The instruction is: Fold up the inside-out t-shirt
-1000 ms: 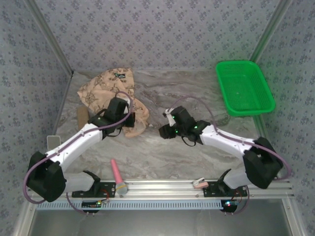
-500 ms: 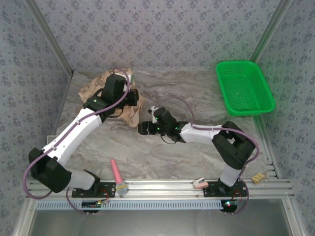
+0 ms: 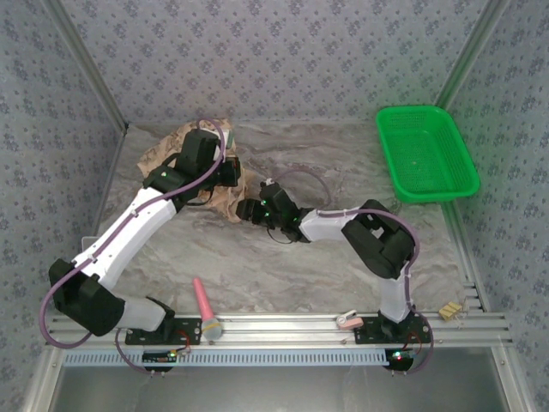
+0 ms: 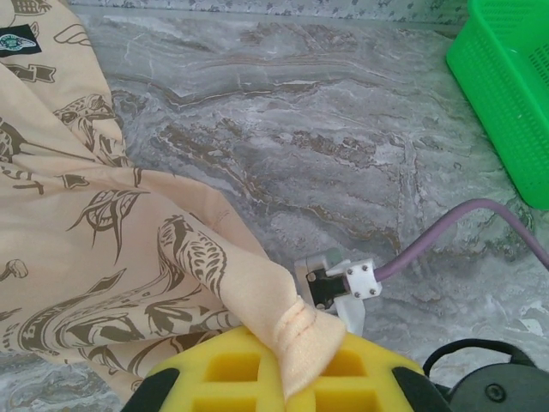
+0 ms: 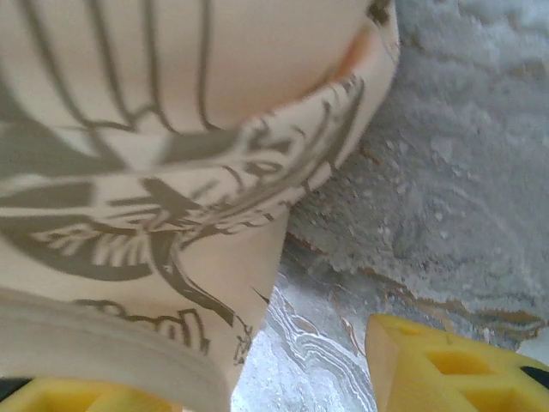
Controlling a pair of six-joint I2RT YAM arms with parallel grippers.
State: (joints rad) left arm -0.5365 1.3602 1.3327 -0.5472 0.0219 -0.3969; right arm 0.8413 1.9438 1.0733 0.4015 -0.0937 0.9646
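Grasp step: my left gripper [image 4: 292, 382] pinches the inside-out t-shirt [image 4: 103, 249], while my right gripper [image 5: 283, 378] gapes at its hem and should close next.

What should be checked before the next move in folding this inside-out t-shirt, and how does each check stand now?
1. Hem of the inside-out t-shirt clamped in the left tool: ok.
2. Cloth gripped by the right tool: not ok; jaws apart, cloth lying over one pad only.
3. T-shirt spread flat: not ok; bunched at the far left of the table.
4. Cloth apart from the green basket: ok.
5. Which face of the cloth is outward: cannot tell.
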